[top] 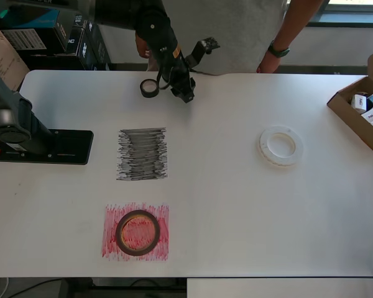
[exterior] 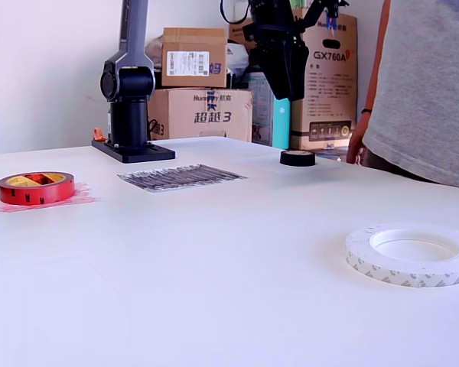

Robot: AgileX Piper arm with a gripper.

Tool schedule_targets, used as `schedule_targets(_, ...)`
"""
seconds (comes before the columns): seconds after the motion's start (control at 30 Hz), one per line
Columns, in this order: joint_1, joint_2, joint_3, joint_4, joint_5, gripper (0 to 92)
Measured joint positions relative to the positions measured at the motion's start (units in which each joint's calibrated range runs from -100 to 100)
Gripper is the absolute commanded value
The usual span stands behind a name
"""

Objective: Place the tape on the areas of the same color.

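Three tape rolls lie on the white table (top: 236, 211): one small black ring (top: 150, 87) near the far edge, bare tabletop beneath; one red-brown ring (top: 137, 232) on the red scribbled patch (top: 110, 248); one wide translucent-white ring (top: 280, 146) on plain tabletop. One black-grey scribbled patch (top: 142, 154) lies bare. The single black gripper (top: 185, 94) hangs above the table beside the black ring; whether its jaws are apart, I cannot tell.

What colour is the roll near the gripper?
Black, a small black roll, clearest in the exterior view.

Three tape rolls on the white table (top: 236, 217): one small black roll (top: 150, 88), one red-brown roll (top: 137, 233), one wide translucent-white roll (top: 280, 146). Two scribbled patches: one black-grey (top: 142, 154), one red-pink (top: 112, 245). One robot arm (top: 161, 43) with one gripper (top: 185, 93). One open cardboard box (top: 348, 115) at the overhead view's right edge. One person (exterior: 424, 92) standing behind the table.
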Motion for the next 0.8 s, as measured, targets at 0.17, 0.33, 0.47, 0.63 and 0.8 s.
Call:
schedule_targets(0.17,4.0,-6.5,8.3,-0.4,-6.1,45.5)
schedule_targets(0.33,6.7,-9.5,14.3,-0.4,-10.1,45.5)
schedule_targets(0.47,8.4,-9.6,17.6,-0.4,-11.3,45.5)
schedule_targets(0.63,10.9,-9.6,20.1,-3.2,-10.5,45.5)
schedule_targets(0.8,13.0,-9.6,21.0,-5.7,-8.2,45.5)
